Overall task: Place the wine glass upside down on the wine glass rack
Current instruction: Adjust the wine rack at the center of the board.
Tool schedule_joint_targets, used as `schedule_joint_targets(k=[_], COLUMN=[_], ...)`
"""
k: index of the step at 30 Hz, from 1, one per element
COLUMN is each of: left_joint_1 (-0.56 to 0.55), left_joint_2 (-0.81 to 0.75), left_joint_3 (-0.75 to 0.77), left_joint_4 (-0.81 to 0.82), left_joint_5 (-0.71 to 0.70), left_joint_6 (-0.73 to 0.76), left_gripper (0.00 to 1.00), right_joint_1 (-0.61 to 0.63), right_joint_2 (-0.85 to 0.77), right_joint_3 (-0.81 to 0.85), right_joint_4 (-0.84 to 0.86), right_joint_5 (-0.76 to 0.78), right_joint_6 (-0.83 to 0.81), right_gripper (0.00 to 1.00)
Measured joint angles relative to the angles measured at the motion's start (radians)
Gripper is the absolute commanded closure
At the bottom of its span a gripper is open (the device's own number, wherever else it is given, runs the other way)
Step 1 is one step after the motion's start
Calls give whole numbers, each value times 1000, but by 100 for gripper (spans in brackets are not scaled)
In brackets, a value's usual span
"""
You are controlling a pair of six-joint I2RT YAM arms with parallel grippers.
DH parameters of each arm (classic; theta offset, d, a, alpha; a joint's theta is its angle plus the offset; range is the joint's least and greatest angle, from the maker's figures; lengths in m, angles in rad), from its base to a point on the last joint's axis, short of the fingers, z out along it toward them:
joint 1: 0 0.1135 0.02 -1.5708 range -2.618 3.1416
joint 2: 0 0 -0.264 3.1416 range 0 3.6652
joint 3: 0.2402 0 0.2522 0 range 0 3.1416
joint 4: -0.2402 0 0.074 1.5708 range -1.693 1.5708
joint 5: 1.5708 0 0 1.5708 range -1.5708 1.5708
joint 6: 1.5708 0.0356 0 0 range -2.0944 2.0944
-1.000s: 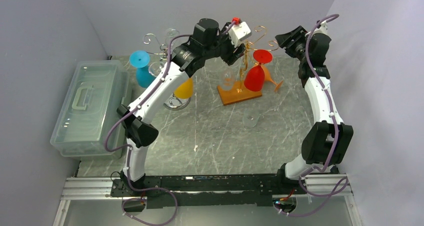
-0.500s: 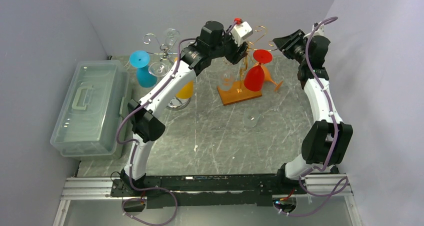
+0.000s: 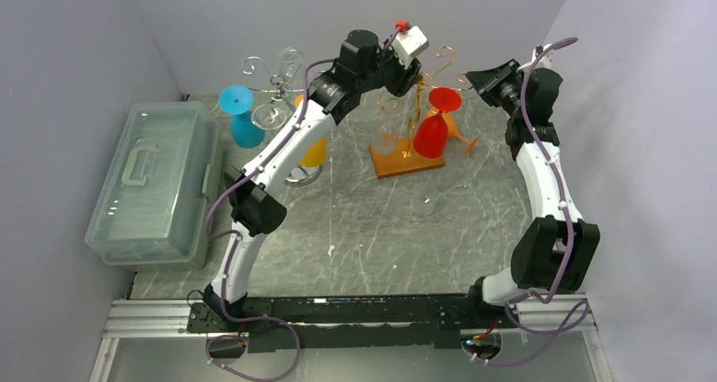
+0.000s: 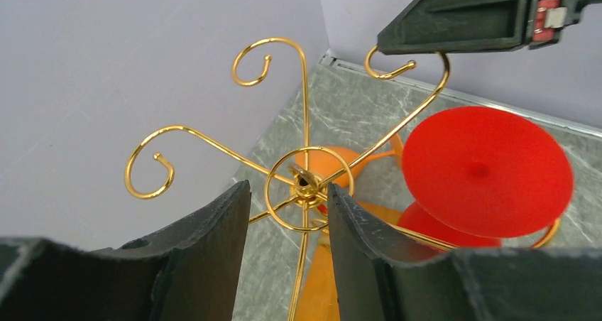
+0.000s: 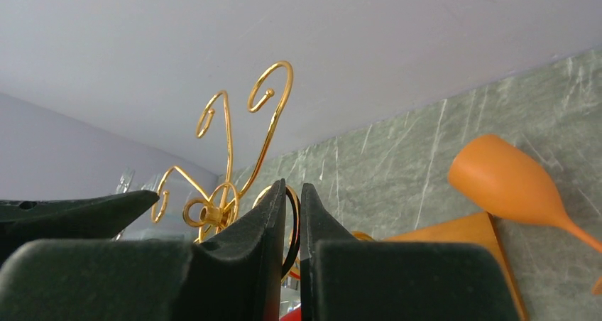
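Gold scrolls fill both wrist views: the gold wire wine glass rack (image 4: 303, 184), a small hub with curled arms, stands on a flat orange wooden base (image 3: 406, 158) on the grey-green marbled tabletop (image 3: 355, 230). The left gripper (image 4: 287, 189) hangs above the hub, its jaws parted to a middling gap and empty; the rack's central ring shows between them, lower down.

Just right of those jaws, the glossy red wine glass (image 4: 486, 172) hangs upside down on the rack, its round flat foot uppermost and its bowl pointing at the base.

The right gripper (image 5: 292, 186) sits at the scrolled tip of an arm above the red foot, its jaws drawn to a slit with a gold loop caught in the gap.

Beyond the right jaws and off to their right, a matte orange wine glass (image 5: 504, 182) lies on its side on the tabletop. Seen from overhead, a clear wine glass (image 3: 385, 133) hangs bowl-down on the rack, below and left of the left jaws.
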Motion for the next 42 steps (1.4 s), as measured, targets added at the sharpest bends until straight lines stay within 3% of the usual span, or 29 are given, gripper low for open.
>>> schedule_joint_targets(k=[21, 42], left_joint_1=[2, -20], left_joint_2=[32, 54], left_joint_3=[30, 48], left_joint_4=[-35, -32], left_joint_5=[35, 31], left_joint_6=[-5, 5], left_gripper=[52, 52], right_joint_1=[93, 166], right_joint_2=[-97, -362], right_joint_3=[-28, -285], right_joint_4=[-99, -55], right_joint_5=[216, 465], right_joint_6=[-14, 39], right_gripper=[100, 100])
